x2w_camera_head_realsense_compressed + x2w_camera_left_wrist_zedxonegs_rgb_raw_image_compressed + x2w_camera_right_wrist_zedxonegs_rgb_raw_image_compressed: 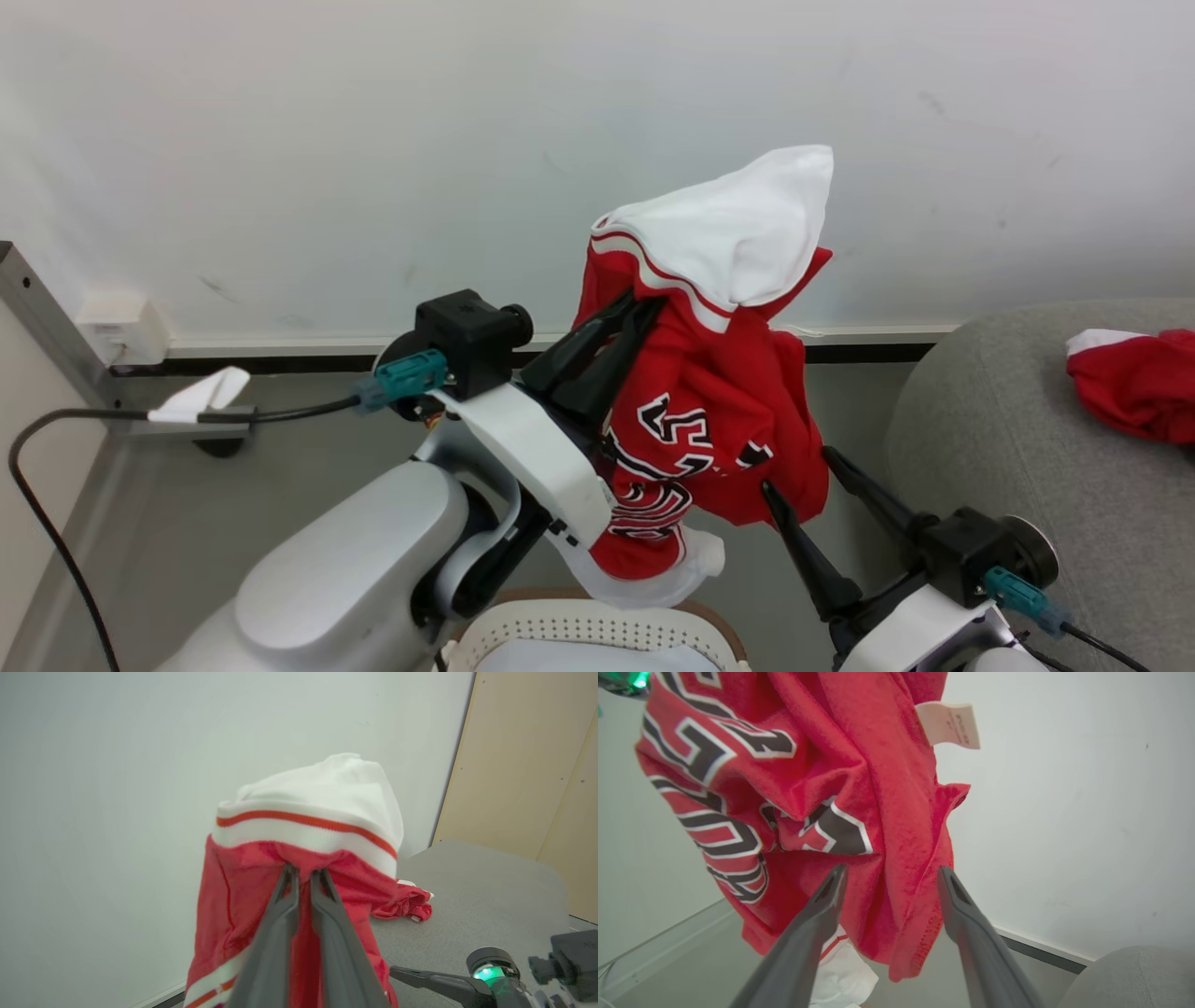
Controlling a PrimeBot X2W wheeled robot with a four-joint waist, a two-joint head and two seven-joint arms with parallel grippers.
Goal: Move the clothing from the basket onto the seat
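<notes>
**Jersey held above the basket**

The basket (597, 627) is cut off at the bottom edge. The raised left tool (644, 303) is clamped narrow on the red jersey (719, 401) hanging over it. The lettering is folded and unreadable, and the care tag (948, 722) print is too small. The right tool (795, 469) points up, wide open, at the hem. Another red garment (1134, 383) lies on the seat (990, 420).
</notes>
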